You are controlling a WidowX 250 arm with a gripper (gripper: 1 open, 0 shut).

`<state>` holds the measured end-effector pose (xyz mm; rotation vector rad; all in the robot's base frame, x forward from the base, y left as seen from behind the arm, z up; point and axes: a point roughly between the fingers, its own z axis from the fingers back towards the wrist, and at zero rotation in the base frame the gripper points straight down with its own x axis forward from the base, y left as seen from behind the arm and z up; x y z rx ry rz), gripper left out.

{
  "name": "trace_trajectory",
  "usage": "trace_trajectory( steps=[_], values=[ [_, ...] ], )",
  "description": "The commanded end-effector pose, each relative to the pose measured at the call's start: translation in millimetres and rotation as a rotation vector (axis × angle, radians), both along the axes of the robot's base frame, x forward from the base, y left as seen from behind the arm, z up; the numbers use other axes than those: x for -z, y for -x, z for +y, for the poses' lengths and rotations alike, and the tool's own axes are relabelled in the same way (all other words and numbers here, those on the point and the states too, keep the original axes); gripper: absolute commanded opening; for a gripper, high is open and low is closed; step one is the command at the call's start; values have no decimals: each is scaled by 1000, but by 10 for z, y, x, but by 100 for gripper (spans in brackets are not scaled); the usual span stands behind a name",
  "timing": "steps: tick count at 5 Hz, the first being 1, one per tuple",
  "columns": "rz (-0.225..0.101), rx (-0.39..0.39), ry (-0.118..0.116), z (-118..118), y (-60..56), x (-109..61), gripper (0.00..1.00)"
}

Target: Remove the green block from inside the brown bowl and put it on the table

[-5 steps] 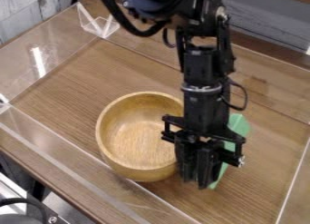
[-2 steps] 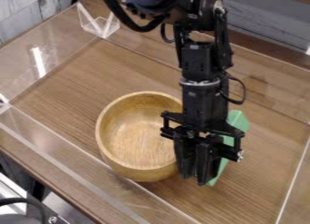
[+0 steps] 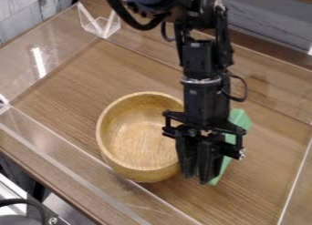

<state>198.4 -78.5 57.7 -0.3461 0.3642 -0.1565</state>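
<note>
Little shifted: pincer (image 3: pixel 205 174) pinching green block (image 3: pixel 239 128) over wood-grain table (image 3: pixel 109 69).

A round, light brown wooden bowl (image 3: pixel 144 136) with thick walls and visible grain was seen standing upright on the wood-grain surface (image 3: pixel 109 74), its hollow empty. The bright green block (image 3: pixel 235 138) was found outside the bowl, just beside its right rim, largely hidden so that only a tilted strip showed. Whether it rested on the surface could not be told.
</note>
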Motion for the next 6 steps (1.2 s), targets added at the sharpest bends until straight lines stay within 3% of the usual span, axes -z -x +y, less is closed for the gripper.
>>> trace_trajectory(
  steps=[1,6],
  values=[
    [-44,2,18,4,-104,-81,0],
    [-20,8,51,-3,-109,-68,0]
  ],
)
